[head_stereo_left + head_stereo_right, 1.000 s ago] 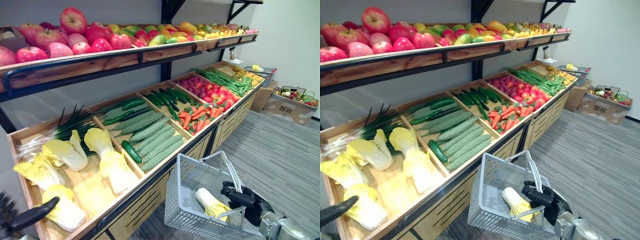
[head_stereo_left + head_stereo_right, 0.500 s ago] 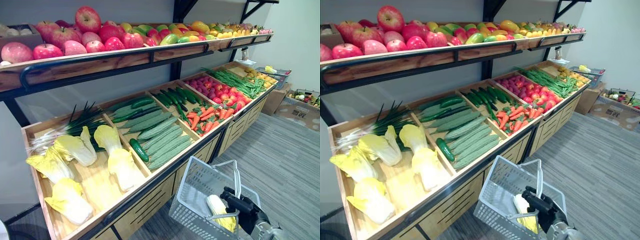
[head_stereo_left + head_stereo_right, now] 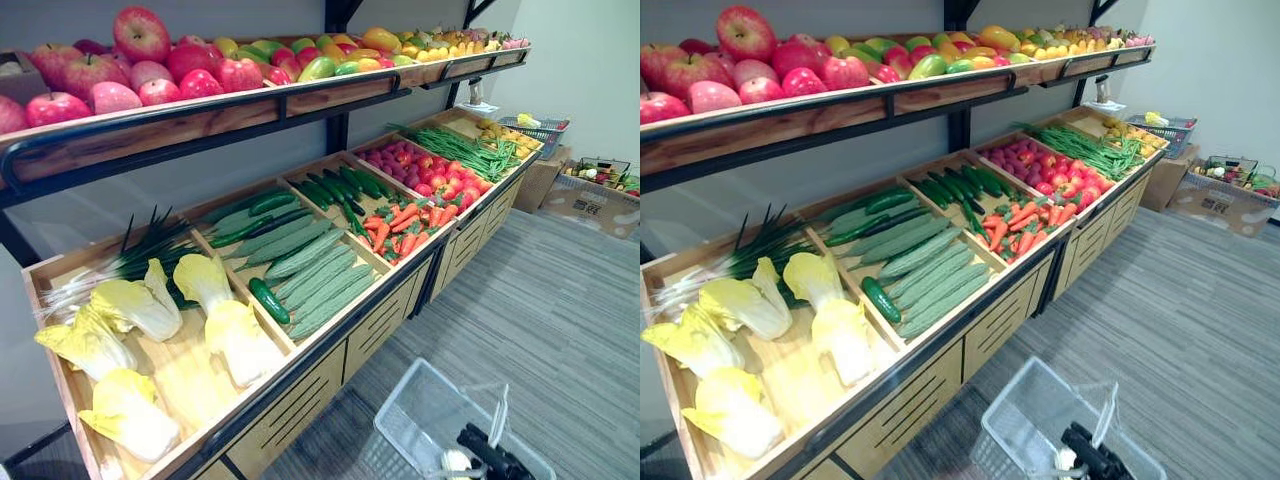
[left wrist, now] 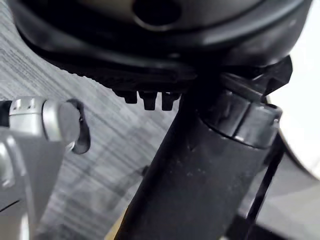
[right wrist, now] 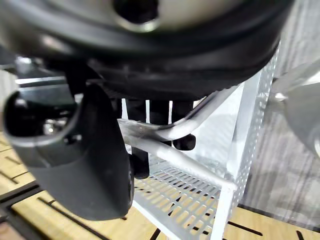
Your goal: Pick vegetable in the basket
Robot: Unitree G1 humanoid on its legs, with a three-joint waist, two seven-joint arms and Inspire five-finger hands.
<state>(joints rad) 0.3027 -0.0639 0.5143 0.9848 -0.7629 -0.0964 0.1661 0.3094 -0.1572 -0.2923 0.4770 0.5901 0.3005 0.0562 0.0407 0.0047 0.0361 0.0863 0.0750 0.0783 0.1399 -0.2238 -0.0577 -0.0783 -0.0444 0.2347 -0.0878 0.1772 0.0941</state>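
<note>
Right hand point(image 5: 90, 165) curls round the handle point(image 5: 165, 132) of the basket point(image 3: 420, 415), pale vegetable point(image 3: 455, 463) lies inside just beside it; left hand point(image 4: 150, 45) state unreadable.

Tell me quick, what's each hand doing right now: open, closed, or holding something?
Left hand: cannot be told.
Right hand: closed, fingers curled round the basket handle.

I'm in a grocery shop's produce aisle: tiered wooden stand point(image 3: 290, 405), apples point(image 3: 140, 35) on the top shelf, cabbages point(image 3: 240, 335), cucumbers point(image 3: 320, 280) and carrots point(image 3: 400, 225) in bins below, white shopping basket point(image 3: 420, 420) by it, cardboard box point(image 3: 590, 205) of stock on the floor.
</note>
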